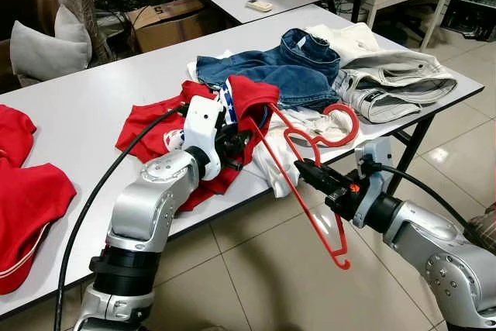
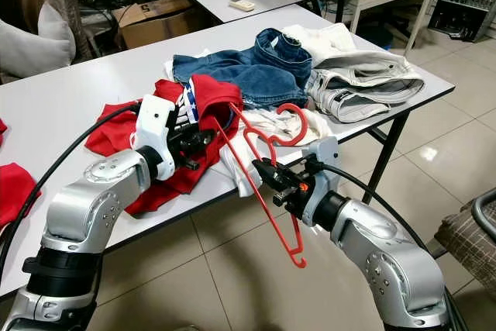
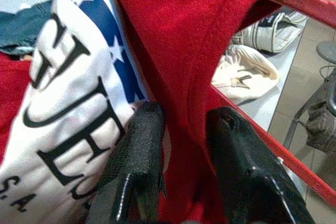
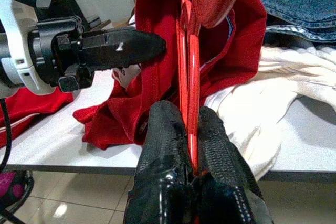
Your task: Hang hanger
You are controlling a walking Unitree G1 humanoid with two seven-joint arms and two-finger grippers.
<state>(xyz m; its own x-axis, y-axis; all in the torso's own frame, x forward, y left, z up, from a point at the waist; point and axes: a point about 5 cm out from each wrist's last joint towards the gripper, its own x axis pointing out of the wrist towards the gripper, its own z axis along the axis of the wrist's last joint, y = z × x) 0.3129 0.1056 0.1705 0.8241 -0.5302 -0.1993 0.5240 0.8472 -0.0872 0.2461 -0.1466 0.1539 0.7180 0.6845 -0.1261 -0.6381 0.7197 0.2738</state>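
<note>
The right gripper (image 1: pixel 310 170), at five o'clock, pinches the stiff, light red hanger (image 1: pixel 310 191). At nine o'clock, the left gripper (image 1: pixel 242 139) is open at the soft red shirt (image 1: pixel 252 94).

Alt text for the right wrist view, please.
The right gripper is shut on the red hanger, held edge-on before it. Across from it the left gripper is open at the red shirt at the table edge.
</note>
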